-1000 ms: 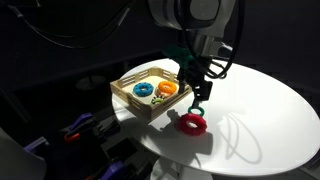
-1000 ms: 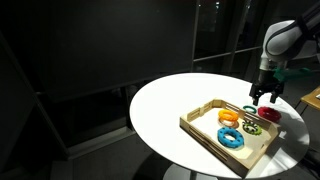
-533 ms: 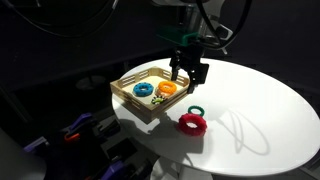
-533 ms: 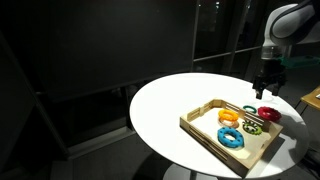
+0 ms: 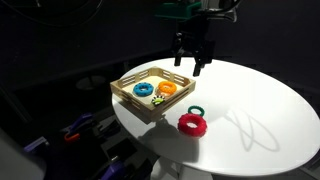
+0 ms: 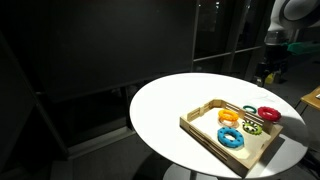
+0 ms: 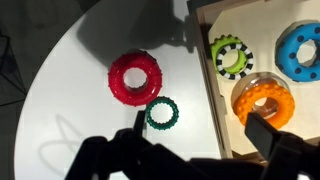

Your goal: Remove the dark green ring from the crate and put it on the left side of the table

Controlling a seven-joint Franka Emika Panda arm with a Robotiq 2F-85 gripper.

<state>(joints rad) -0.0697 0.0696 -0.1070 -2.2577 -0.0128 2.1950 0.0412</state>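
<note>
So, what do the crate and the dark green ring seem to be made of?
The crate: pale, matte, unfinished-looking wood with slatted sides. The dark green ring: likely moulded plastic or rubber, uniform colour, bumpy rim; which, I cannot tell.
</note>
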